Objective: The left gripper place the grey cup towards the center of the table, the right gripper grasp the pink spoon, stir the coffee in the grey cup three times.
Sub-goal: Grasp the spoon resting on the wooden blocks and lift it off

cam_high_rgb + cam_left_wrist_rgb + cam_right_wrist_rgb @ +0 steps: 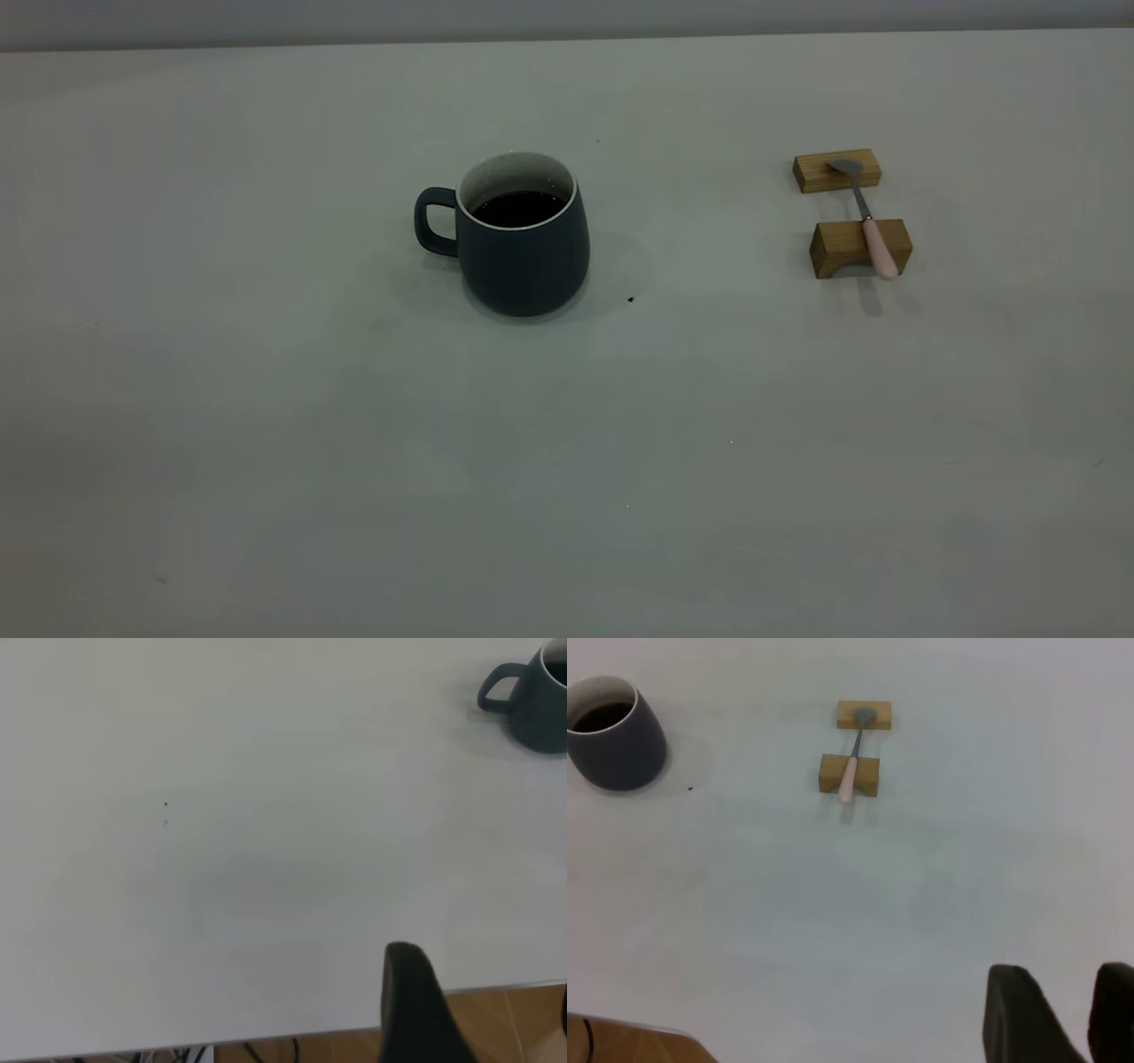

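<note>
The grey cup stands upright near the middle of the table, its handle toward the left, with dark coffee inside. The pink spoon lies across two wooden blocks at the right, bowl on the farther block. Neither arm shows in the exterior view. In the left wrist view my left gripper hangs open over the table's edge, far from the cup. In the right wrist view my right gripper is open by a small gap, well short of the spoon and the cup.
The spoon rests on a flat tan block and a notched tan block. A small dark speck lies right of the cup. The table's edge and brown floor show under the left gripper.
</note>
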Action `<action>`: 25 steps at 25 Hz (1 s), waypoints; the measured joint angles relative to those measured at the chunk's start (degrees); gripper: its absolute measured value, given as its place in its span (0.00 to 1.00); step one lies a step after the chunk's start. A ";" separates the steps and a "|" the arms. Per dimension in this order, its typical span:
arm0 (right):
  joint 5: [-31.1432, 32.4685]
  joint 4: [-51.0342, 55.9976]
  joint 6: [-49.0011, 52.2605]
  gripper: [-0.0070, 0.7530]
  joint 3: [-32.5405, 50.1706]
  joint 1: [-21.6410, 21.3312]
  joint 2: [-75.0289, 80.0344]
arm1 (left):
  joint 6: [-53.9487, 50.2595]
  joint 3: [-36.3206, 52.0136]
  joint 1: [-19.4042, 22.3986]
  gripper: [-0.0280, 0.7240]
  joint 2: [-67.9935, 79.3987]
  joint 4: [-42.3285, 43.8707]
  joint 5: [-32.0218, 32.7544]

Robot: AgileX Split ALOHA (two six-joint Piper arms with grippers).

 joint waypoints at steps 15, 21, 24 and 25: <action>0.00 0.00 0.01 0.32 0.00 0.00 0.00 | -0.14 0.00 0.00 0.66 0.00 0.05 0.00; -0.15 0.80 0.30 0.32 -0.05 0.00 0.25 | -0.14 0.00 0.00 0.66 0.00 0.05 0.00; -2.19 0.97 0.81 0.33 -1.21 0.00 4.09 | -0.14 0.00 0.00 0.66 0.00 0.05 0.00; -3.65 0.97 1.38 0.35 -1.82 0.00 6.62 | -0.14 0.00 0.00 0.66 0.00 0.05 0.00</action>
